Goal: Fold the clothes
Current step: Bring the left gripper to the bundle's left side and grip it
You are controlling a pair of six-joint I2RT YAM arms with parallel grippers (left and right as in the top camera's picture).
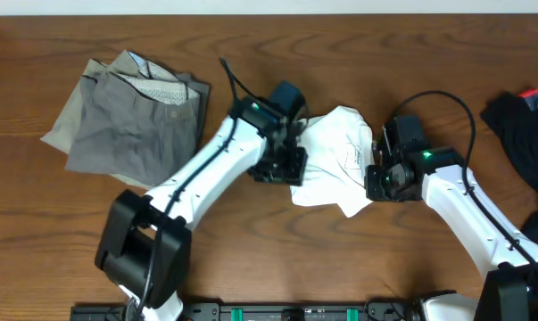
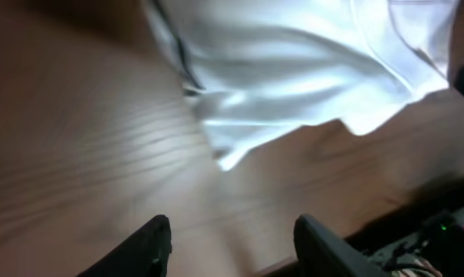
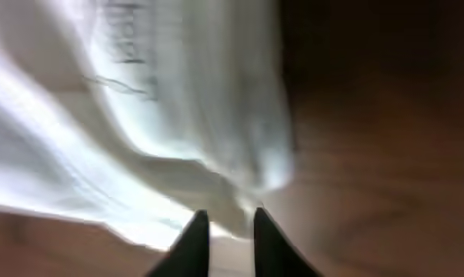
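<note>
Presently, the white T-shirt (image 1: 338, 143) is found crumpled centrally on the table (image 1: 277, 254). It is judged soft, light, limp; a hem corner is best taken. The left gripper (image 2: 232, 229) is held wide and empty; the right gripper (image 3: 229, 219) is set narrow at the cloth, grip unconfirmed.

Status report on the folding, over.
Left gripper open, empty. Right gripper narrow at white T-shirt edge, grip unclear. T-shirt crumpled between arms. Trousers, black garment lie apart.

Seeing the T-shirt (image 1: 335, 152) lying bunched mid-table (image 1: 251, 27), left gripper (image 2: 232, 231) sitting at its nine o'clock, right gripper (image 3: 225, 231) at its three. Spotting trousers (image 1: 130, 116) resting off at ten o'clock, another garment (image 1: 523, 125) lying at the three o'clock edge.
</note>
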